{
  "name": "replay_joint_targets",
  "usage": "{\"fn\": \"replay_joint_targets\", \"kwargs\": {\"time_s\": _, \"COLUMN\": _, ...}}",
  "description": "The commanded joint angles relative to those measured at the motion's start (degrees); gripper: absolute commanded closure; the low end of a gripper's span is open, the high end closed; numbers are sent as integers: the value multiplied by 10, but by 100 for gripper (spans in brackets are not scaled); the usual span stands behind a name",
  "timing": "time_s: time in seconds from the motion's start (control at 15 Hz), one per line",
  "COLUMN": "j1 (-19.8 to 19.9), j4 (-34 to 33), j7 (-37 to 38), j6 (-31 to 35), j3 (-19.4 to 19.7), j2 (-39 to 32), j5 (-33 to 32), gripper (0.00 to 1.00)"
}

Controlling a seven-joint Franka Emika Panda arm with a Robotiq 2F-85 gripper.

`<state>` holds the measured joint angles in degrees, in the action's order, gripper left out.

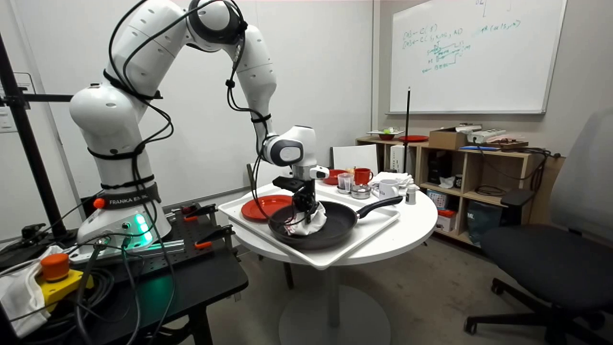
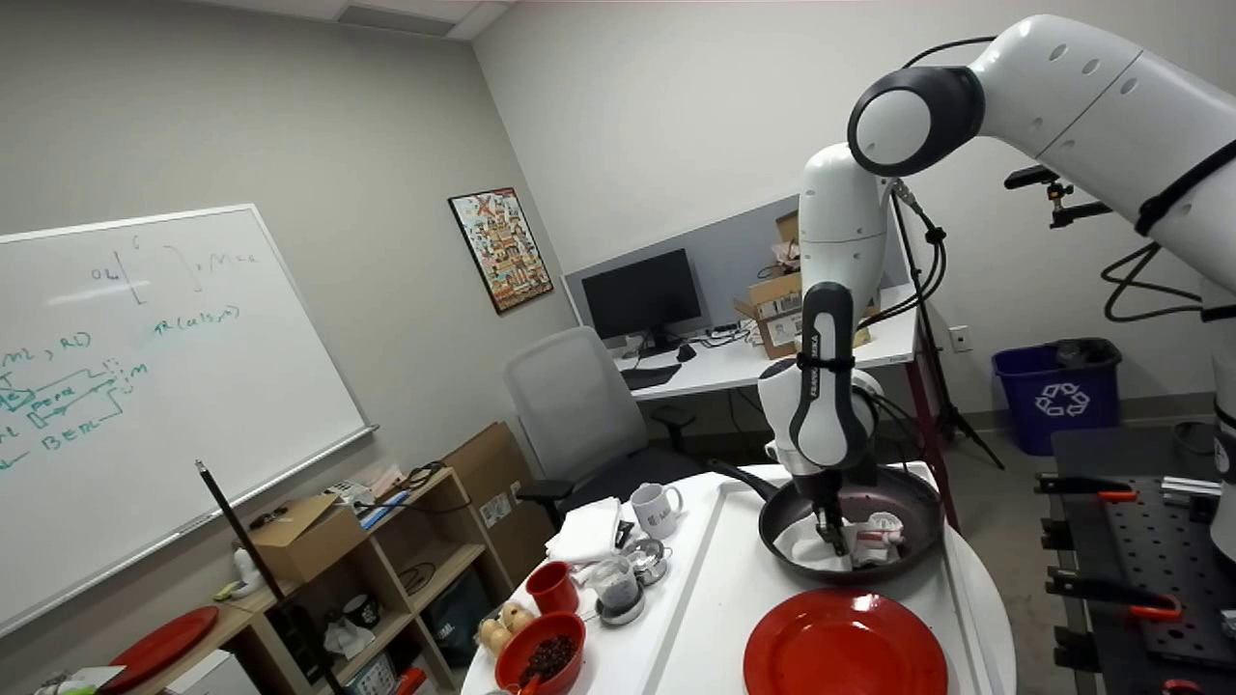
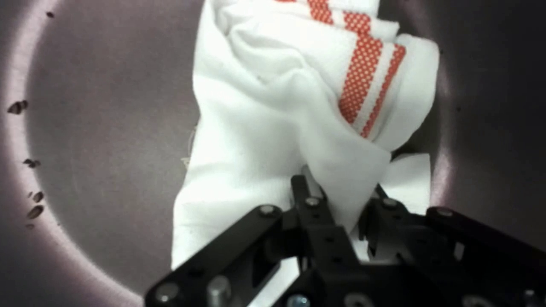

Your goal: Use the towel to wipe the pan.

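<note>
The black frying pan rests on the white tray, its long dark handle extending over the tray's edge. It also shows in an exterior view and fills the wrist view. The white towel with red stripes lies crumpled inside the pan, as both exterior views show. My gripper points down into the pan, its fingers closed around a raised fold of the towel. The gripper also shows in both exterior views. Small dark bits lie near the pan's edge.
A red plate sits beside the pan on the white tray. Beyond the tray stand a red mug, a white mug, a small bottle, a red bowl and folded white cloth.
</note>
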<state>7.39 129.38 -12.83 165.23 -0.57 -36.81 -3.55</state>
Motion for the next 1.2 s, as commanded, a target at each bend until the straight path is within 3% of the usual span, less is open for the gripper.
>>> {"fn": "replay_joint_targets", "kwargs": {"time_s": 0.0, "j1": 7, "j4": 58, "j7": -32, "j6": 32, "j3": -10, "j2": -11, "j5": -26, "gripper": 95}}
{"fn": "replay_joint_targets", "kwargs": {"time_s": 0.4, "j1": 56, "j4": 98, "j7": -78, "j6": 34, "j3": -39, "j2": 12, "j5": -19, "gripper": 95}}
{"fn": "replay_joint_targets", "kwargs": {"time_s": 1.13, "j1": 154, "j4": 53, "j7": -58, "j6": 37, "j3": -65, "j2": -5, "j5": 57, "gripper": 95}}
